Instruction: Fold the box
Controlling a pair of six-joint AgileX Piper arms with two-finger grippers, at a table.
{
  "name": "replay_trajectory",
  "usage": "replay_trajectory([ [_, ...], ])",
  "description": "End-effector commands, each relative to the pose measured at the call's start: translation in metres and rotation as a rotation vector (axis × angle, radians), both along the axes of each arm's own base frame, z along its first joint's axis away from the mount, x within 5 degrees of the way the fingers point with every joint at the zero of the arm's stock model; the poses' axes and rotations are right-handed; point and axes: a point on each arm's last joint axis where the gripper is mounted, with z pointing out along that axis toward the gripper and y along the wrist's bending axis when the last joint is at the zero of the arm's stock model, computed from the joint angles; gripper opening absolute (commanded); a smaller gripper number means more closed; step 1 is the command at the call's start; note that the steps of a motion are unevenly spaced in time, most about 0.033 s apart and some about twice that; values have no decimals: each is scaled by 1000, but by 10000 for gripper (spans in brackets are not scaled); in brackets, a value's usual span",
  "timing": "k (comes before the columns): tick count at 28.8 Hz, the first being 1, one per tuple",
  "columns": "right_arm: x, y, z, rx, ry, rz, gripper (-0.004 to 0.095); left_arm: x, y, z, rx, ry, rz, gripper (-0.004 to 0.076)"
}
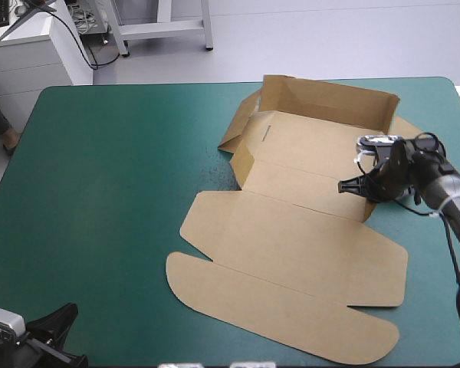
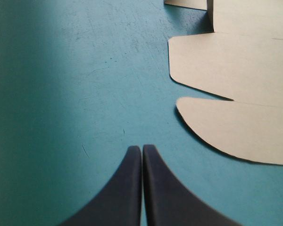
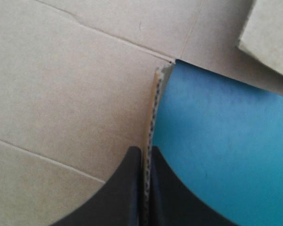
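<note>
**Brown box (image 1: 291, 245) pinched at one edge by right gripper (image 3: 146, 151)**

The box lies on the teal-green cover (image 1: 100, 192). Far walls raised, lid and rounded flap flat on its near side. The right gripper clamps a board edge at the box's right side. Off the box's near-left corner, left gripper (image 2: 142, 149) is closed and empty over the cover.

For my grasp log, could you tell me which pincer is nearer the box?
Right. The right pincer is shut on an edge of the box; the left pincer is shut over bare teal-green cover, apart from it.
</note>
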Motion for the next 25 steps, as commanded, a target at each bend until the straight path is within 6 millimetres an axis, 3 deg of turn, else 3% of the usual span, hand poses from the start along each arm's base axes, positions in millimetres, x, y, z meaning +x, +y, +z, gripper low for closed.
replay_trajectory([
  [1, 33, 4, 29, -45, -57, 141, -13, 0, 0, 12, -39, -87, -7, -8],
  [8, 83, 30, 45, -47, -60, 479, -13, 0, 0, 12, -39, -87, -7, -8],
  [15, 111, 94, 45, -99, -123, 768, -13, 0, 0, 12, -39, -87, -7, -8],
  [19, 107, 137, 41, -151, -150, 985, -13, 0, 0, 12, -39, -87, -7, -8],
  [21, 99, 161, 40, -171, -160, 1086, -14, 0, 0, 12, -39, -87, -7, -8],
  [22, 87, 185, 41, -187, -173, 1179, -19, 0, 0, 12, -39, -87, -7, -8],
  [25, 74, 210, 41, -223, -187, 1288, -19, 0, 0, 12, -39, -87, -7, -8],
])
